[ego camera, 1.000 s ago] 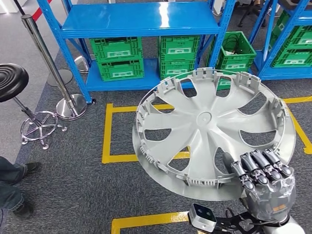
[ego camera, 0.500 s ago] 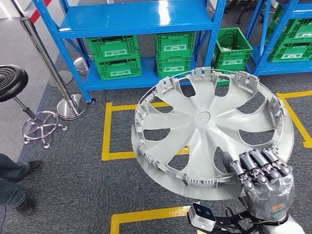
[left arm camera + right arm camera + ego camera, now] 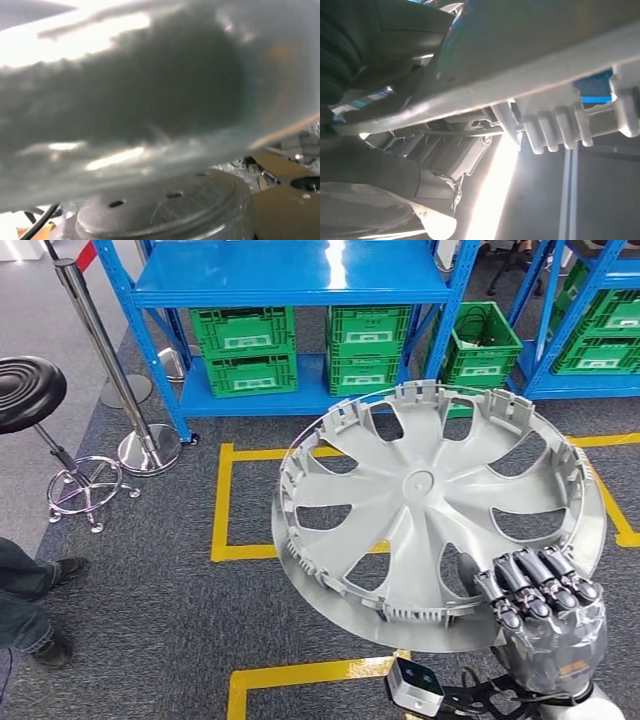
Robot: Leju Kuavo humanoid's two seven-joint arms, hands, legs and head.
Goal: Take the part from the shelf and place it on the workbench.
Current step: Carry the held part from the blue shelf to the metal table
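A large grey wheel cover (image 3: 423, 490) with curved spokes and a clipped rim hangs tilted in front of me in the head view. My right hand (image 3: 547, 625) grips its near right edge, dark fingers (image 3: 528, 585) curled over the rim and onto a spoke. The right wrist view looks along the cover's rim (image 3: 546, 65) from underneath, past its ribbed clips (image 3: 557, 132). A blurred grey surface (image 3: 151, 90) lies very close to the lens in the left wrist view, and I cannot tell how my left hand stands.
A blue shelf (image 3: 294, 285) stands ahead with green crates (image 3: 245, 350) on its lowest level. A steel stanchion (image 3: 113, 360) and a black stool (image 3: 26, 390) are at the left. A person's leg (image 3: 30, 600) is at the left edge. Yellow tape (image 3: 223, 500) marks the carpet.
The whole floor scene has shifted slightly, so the camera has moved. The wheel cover stays in the same grip in my right hand.
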